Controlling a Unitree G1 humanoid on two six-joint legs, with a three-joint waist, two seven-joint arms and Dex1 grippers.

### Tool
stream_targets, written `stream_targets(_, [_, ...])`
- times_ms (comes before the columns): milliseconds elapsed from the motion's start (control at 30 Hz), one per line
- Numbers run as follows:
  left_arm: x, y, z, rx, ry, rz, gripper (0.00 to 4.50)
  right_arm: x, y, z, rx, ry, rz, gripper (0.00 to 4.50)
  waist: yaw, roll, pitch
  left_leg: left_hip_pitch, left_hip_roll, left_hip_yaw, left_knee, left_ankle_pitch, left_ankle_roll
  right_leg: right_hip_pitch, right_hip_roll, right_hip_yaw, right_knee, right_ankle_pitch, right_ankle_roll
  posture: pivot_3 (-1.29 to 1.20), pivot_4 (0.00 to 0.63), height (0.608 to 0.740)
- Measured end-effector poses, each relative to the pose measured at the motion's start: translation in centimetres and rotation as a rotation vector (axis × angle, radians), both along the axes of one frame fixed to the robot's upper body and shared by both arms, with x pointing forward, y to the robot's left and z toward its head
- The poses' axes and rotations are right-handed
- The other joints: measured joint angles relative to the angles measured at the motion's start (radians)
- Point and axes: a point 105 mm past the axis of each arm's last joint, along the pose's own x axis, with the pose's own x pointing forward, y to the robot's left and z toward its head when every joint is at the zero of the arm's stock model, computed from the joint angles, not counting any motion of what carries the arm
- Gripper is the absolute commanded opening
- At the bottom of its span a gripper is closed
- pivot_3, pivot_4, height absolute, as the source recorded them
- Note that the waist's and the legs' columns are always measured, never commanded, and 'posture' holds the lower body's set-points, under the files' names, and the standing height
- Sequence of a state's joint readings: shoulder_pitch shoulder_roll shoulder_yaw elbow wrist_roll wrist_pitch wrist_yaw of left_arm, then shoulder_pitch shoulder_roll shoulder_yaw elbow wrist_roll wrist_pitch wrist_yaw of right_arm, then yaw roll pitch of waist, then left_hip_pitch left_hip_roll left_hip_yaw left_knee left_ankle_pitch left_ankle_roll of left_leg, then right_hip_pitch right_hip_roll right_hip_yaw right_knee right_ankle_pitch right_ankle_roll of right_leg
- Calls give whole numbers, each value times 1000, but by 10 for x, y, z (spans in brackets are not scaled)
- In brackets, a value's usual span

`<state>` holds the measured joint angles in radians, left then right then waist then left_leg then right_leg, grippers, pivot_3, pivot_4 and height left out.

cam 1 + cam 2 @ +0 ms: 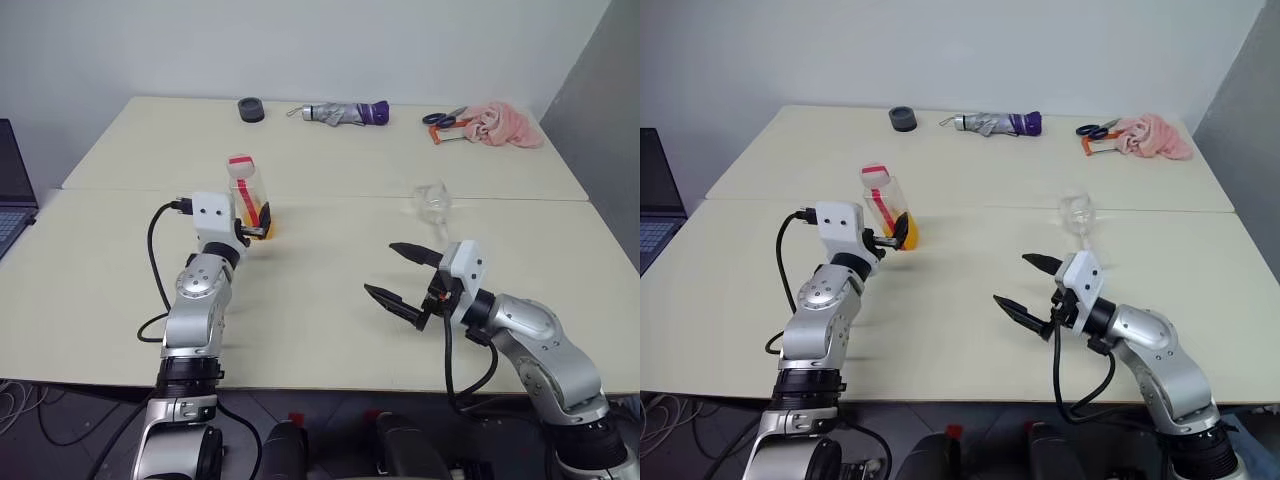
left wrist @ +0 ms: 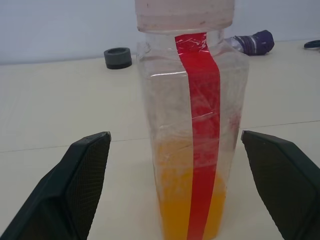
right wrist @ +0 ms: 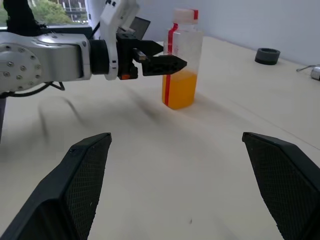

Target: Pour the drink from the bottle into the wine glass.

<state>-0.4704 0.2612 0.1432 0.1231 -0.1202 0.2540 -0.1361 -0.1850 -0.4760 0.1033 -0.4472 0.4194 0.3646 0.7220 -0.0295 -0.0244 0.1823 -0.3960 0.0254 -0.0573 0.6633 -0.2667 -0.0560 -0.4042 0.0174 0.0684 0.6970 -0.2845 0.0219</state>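
Observation:
The bottle (image 1: 247,190) stands upright on the table, left of centre, clear with a red stripe and a red-and-white cap. The orange drink (image 2: 175,205) fills its lower part. My left gripper (image 1: 258,224) is open, one finger on each side of the bottle's lower half, with a gap to the bottle on both sides in the left wrist view. The wine glass (image 1: 432,200) lies on its side at the right of centre. In front of the glass and nearer to me, my right gripper (image 1: 380,267) is open and holds nothing, pointing left toward the bottle (image 3: 182,65).
Along the far edge lie a black round ring (image 1: 251,109), a folded grey-and-purple umbrella (image 1: 345,113), scissors (image 1: 443,118) and a pink cloth (image 1: 500,125). A laptop (image 1: 10,190) sits off the table's left side. Bare tabletop (image 1: 330,250) lies between bottle and glass.

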Motion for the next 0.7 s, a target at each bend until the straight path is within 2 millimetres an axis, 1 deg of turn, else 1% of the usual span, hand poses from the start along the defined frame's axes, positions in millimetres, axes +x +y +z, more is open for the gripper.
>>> stream_targets(133, [6,-4,5,-8,-10,6,4480,0,5,3,-3,-1,31,4500,0,0,0,0,0,0,0,0,0,0,0,0,0,0,0,0,150,740])
stream_targets(300, [14,-5,7,-9,-14,30,4480,-1,8,3,-3,6,47,4500,0,0,0,0,0,0,0,0,0,0,0,0,0,0,0,0,150,740])
stream_targets(467, [24,-7,15,-15,-33,48,4480,-2,11,2,-1,7,56,4500,0,0,0,0,-1,0,0,0,0,0,0,0,0,0,0,0,150,740])
stream_targets(700, [30,-7,13,-14,-18,68,4480,-3,14,1,1,11,62,4500,0,0,0,-1,-1,0,0,0,0,0,0,-1,0,0,0,0,150,740])
